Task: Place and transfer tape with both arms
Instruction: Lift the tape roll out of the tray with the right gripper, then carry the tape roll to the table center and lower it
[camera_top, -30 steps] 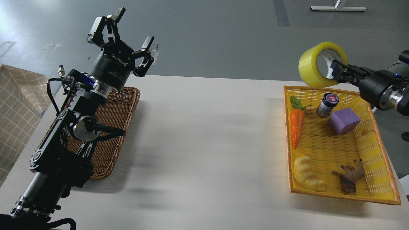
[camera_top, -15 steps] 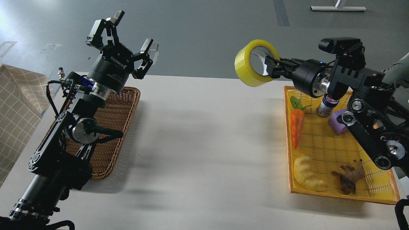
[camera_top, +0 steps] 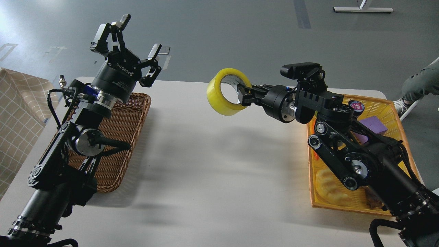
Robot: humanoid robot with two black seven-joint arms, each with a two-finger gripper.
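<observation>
The yellow tape roll (camera_top: 221,103) hangs in the air over the middle back of the white table (camera_top: 212,164). My right gripper (camera_top: 241,97) is shut on its rim, one finger inside the core. The right arm (camera_top: 343,137) reaches in from the lower right, over the yellow basket. My left gripper (camera_top: 132,46) is open and empty, fingers spread and pointing up, above the far end of the brown wicker tray (camera_top: 133,113). The tape is well to the right of the left gripper.
A yellow basket (camera_top: 404,113) at the right holds a purple block (camera_top: 375,124), a small jar (camera_top: 356,105) and a pale croissant toy (camera_top: 327,190), partly hidden by the arm. A checked cloth (camera_top: 17,113) lies at the left edge.
My right arm has swung left from over the yellow basket, carrying the tape toward the table's middle and a little lower. The left gripper has stayed almost still, open.
</observation>
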